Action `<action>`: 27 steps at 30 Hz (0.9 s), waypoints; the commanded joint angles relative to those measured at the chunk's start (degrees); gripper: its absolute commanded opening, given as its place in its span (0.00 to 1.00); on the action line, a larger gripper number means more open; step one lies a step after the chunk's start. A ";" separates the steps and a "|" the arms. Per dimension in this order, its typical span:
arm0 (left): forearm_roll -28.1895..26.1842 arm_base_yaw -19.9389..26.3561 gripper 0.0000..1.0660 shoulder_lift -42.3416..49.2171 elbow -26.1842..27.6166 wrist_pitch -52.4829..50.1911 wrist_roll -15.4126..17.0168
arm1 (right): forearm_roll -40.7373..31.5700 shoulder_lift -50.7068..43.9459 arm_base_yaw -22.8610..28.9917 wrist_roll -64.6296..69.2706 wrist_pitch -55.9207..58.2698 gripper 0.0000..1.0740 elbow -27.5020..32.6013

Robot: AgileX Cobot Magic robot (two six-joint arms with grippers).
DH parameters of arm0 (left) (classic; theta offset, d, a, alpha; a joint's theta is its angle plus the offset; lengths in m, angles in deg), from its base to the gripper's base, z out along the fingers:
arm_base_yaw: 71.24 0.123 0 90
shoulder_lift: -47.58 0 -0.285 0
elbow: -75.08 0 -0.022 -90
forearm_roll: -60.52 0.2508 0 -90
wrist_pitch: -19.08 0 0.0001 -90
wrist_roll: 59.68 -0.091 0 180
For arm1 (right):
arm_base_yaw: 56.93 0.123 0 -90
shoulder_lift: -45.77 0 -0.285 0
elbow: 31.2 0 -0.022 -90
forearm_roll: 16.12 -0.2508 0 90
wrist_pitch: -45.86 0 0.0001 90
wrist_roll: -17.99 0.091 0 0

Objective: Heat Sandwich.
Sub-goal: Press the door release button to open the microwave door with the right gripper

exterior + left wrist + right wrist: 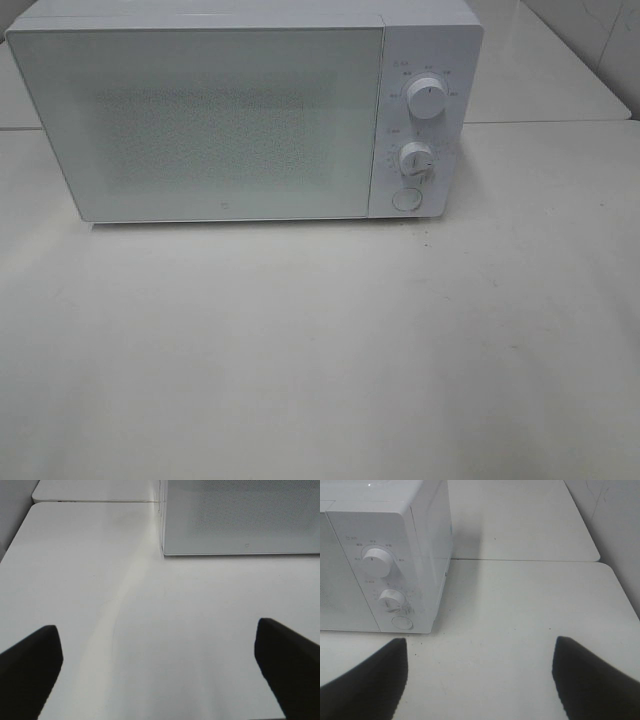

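A white microwave [200, 115] stands at the back of the white table with its door shut. The sandwich is out of view in every frame. In the left wrist view my left gripper [157, 667] is open, its dark fingers wide apart over bare table, short of the microwave's lower left corner [165, 552]. My right gripper [480, 675] is also open with nothing between its fingers, in front of the microwave's control panel [387, 585] and off to its right. Neither arm shows in the exterior high view.
Two white dials [427, 100] [416, 158] and a round button [405, 198] sit on the microwave's right panel. A second white table [520, 520] adjoins behind, with a seam [550, 123] between them. A wall [615, 510] rises at the far right.
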 commanded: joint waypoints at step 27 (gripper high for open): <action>0.06 -0.06 0.95 1.32 -0.23 0.17 0.23 | -0.34 32.37 -0.23 -0.40 -39.82 0.71 1.89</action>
